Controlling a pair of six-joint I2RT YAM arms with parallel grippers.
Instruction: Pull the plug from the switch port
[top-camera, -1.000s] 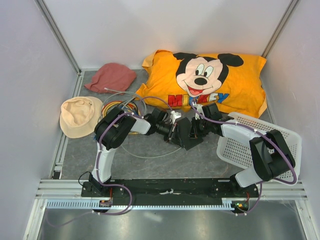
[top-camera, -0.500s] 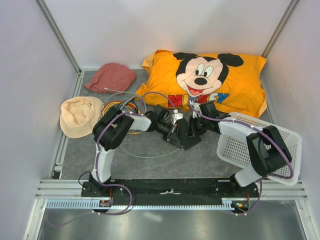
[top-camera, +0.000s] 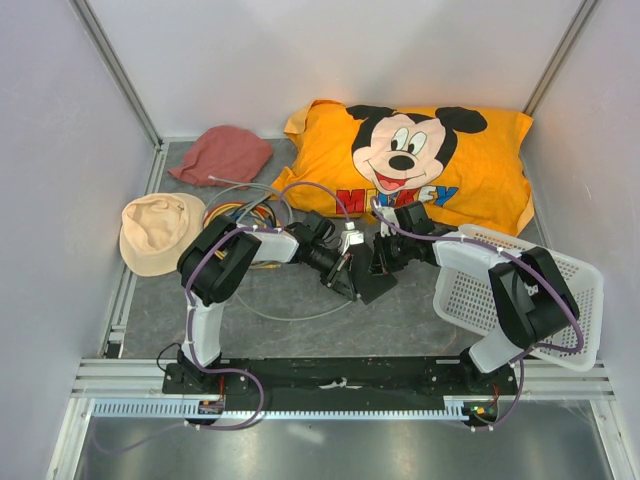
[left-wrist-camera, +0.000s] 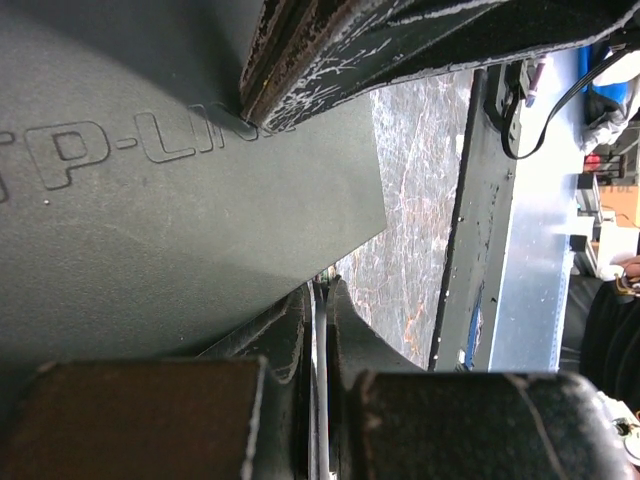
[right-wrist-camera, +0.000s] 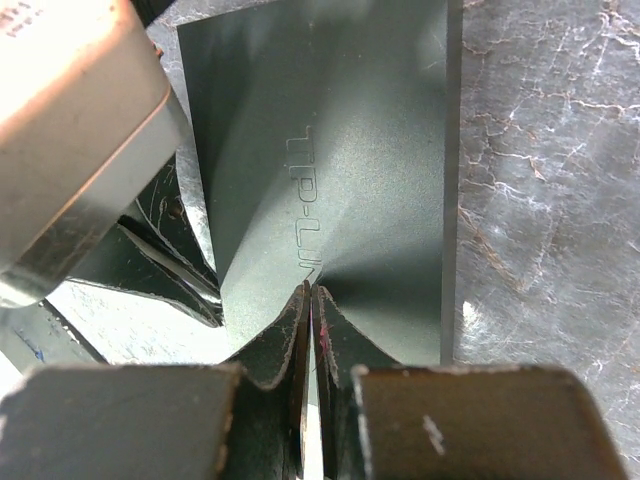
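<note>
Right wrist: matte black embossed switch (right-wrist-camera: 330, 150)

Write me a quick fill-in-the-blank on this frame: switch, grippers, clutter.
1. The pillow behind the switch is ____ in colour.
2. The white mesh basket sits on the ____ arm's side of the table.
3. Open or shut: the left gripper and the right gripper are both ____.

Missing words: orange; right; shut
</note>
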